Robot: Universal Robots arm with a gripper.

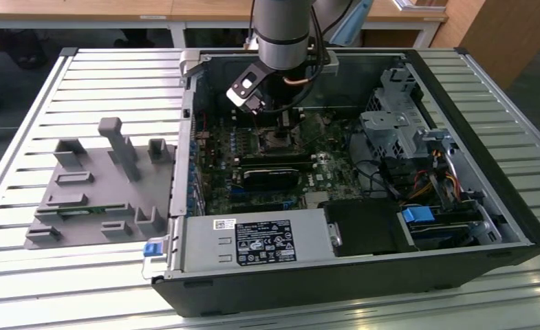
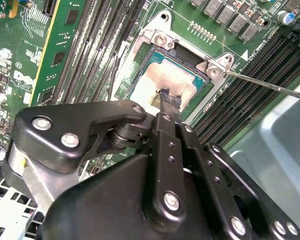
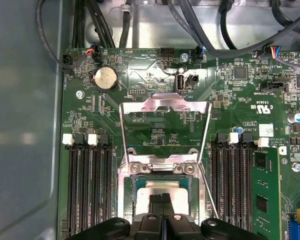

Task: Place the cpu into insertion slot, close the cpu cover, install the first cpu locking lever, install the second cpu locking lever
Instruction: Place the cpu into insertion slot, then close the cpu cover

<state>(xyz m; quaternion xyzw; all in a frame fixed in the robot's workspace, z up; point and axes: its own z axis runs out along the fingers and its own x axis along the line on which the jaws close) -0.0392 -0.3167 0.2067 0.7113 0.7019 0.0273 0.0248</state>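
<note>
My gripper [image 1: 288, 126] reaches down into the open computer case, right over the insertion slot [image 1: 277, 142]. In the second wrist view the cpu [image 2: 152, 82], pale and square, lies inside the slot's silver rim [image 2: 157, 39]. The gripper [image 2: 169, 98] is shut, its narrow black fingertips pressed together and resting on the cpu's face. In the first wrist view the cpu [image 3: 162, 186] sits in the insertion slot [image 3: 126, 200] under the shut gripper [image 3: 162, 199]. The cpu cover [image 3: 165, 104], a silver frame, is swung open behind the slot. A thin locking lever [image 2: 270, 86] sticks out beside the slot, unlatched.
Long black memory slots [image 3: 90, 190] flank the socket, with a green memory card [image 3: 264, 195] in one. Cables [image 3: 225, 30] cross the case wall. A power supply [image 1: 251, 242] and drive cage [image 1: 398, 130] fill the case. A grey fixture block [image 1: 104, 185] stands on the slatted table.
</note>
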